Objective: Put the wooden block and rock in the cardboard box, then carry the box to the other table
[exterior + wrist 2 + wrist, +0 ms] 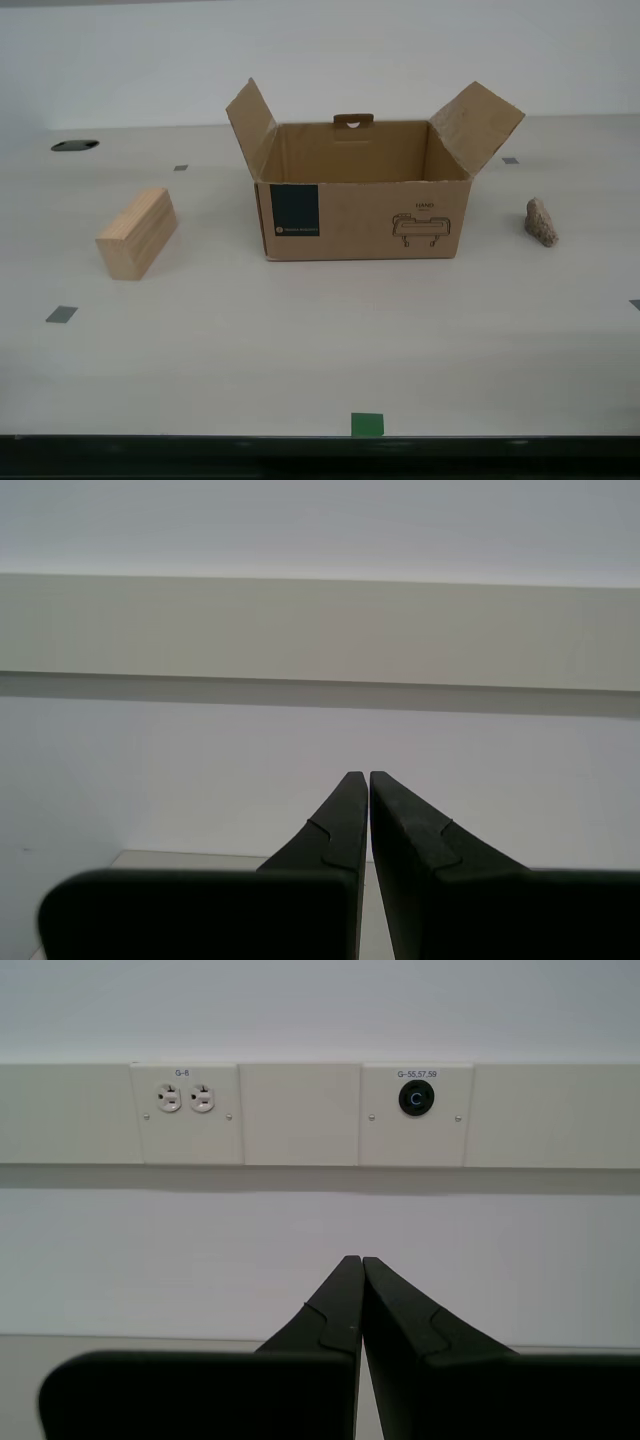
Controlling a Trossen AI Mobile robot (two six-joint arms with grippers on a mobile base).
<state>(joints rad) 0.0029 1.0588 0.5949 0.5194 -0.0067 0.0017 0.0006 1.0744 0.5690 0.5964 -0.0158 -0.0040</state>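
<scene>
A wide white table [320, 340] is filling most of the exterior view, its near edge running along the bottom as a dark strip. A cardboard box [362, 205] is sitting open near the middle, side flaps spreading outward (a dark teal label and a line drawing facing the camera). A wooden block [137, 233] is lying well apart from it toward the exterior view's left. A small rock [541, 221] is resting toward the exterior view's right, also apart from the box. A green tape square [367, 424] is sticking near the front edge, and a grey tape mark [61, 314] is lying near the block. A dark oval hole [75, 145] is showing at the far side on the exterior view's left.
</scene>
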